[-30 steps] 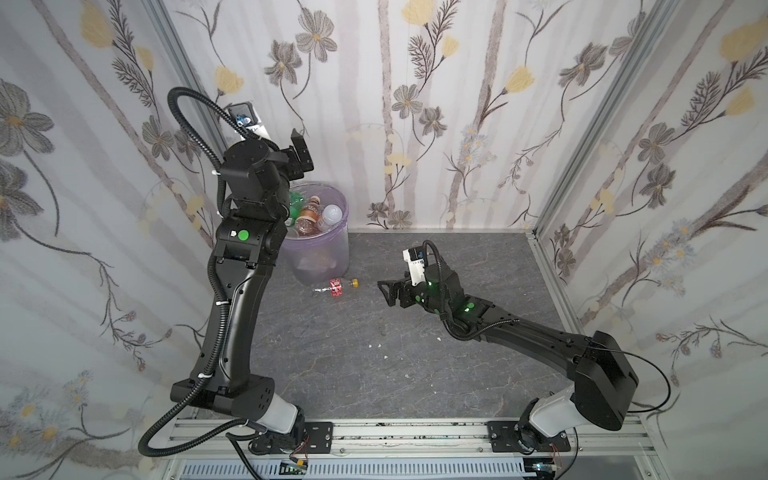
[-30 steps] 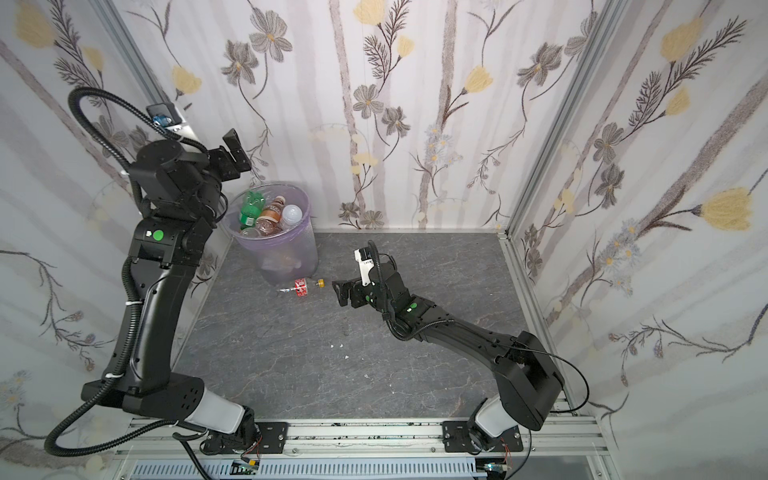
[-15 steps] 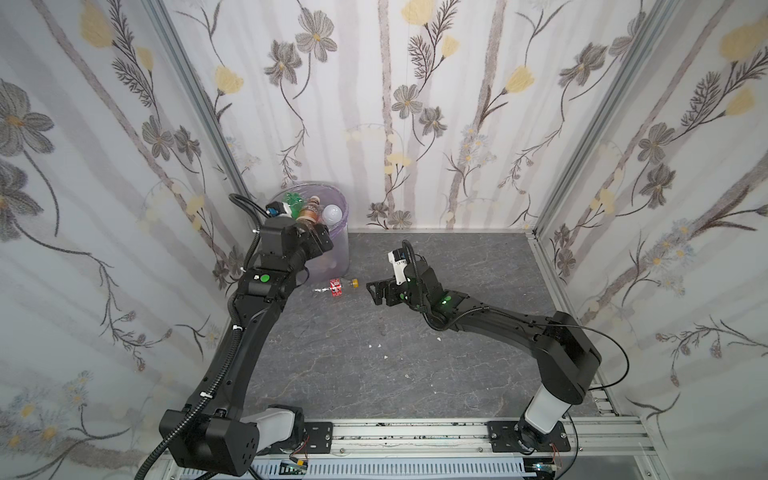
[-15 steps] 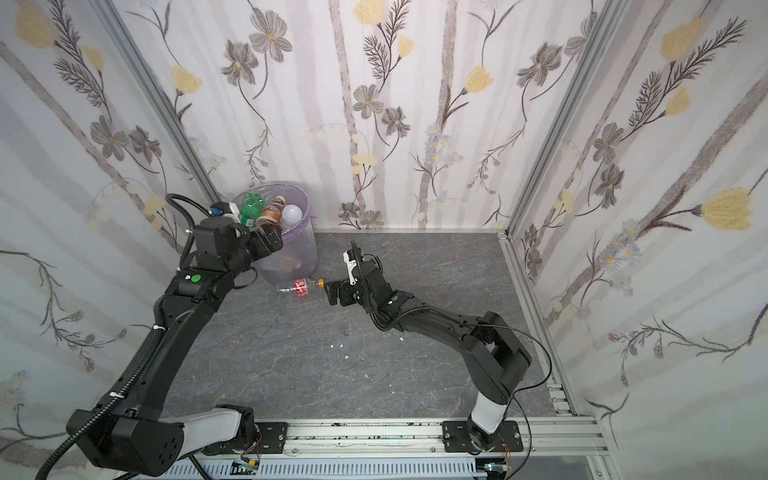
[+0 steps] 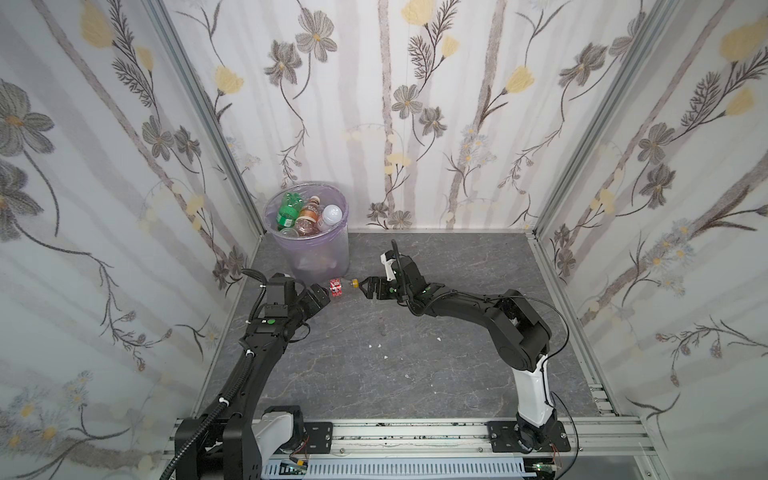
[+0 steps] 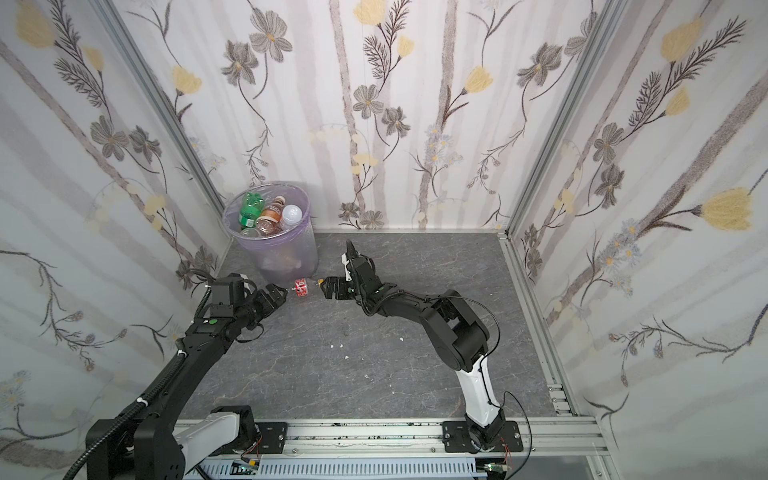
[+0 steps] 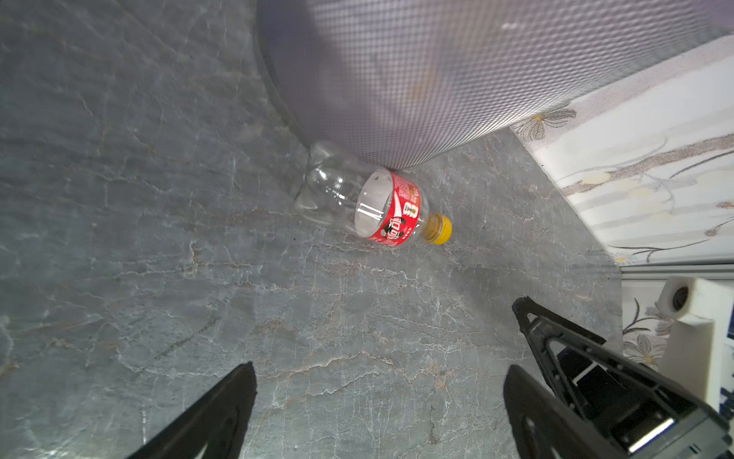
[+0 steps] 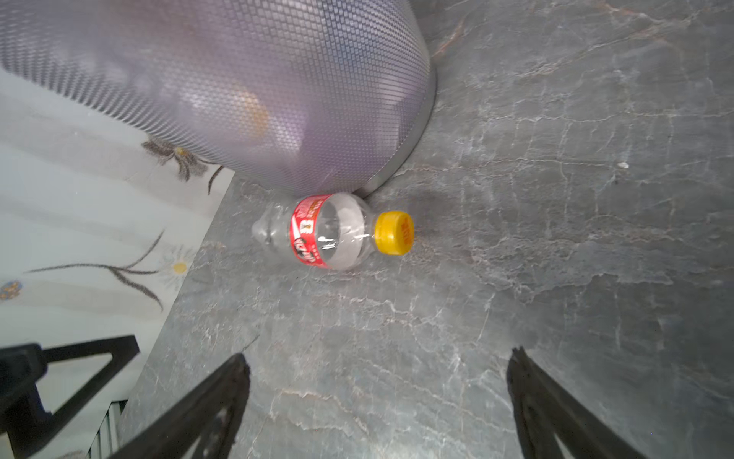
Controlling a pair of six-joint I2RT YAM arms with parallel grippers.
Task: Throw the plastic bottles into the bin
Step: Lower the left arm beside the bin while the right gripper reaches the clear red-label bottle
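you see a bottle (image 7: 337,190) of clear glossy plastic, a bin (image 7: 456,71) of translucent plastic with fine dimpled texture, and a floor (image 7: 139,246) like matt grey veined stone.

A clear bottle (image 7: 337,190) with red label (image 7: 397,212) and yellow cap (image 7: 439,229); lilac mesh-patterned bin (image 7: 437,79); grey, pale-veined tabletop (image 7: 159,238); whitish wallpaper (image 5: 457,104) printed with grey and yellow flowers.

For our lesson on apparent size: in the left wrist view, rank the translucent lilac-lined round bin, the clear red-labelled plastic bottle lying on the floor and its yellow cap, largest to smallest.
1. translucent lilac-lined round bin, though partly cropped
2. clear red-labelled plastic bottle
3. yellow cap
None look alike.
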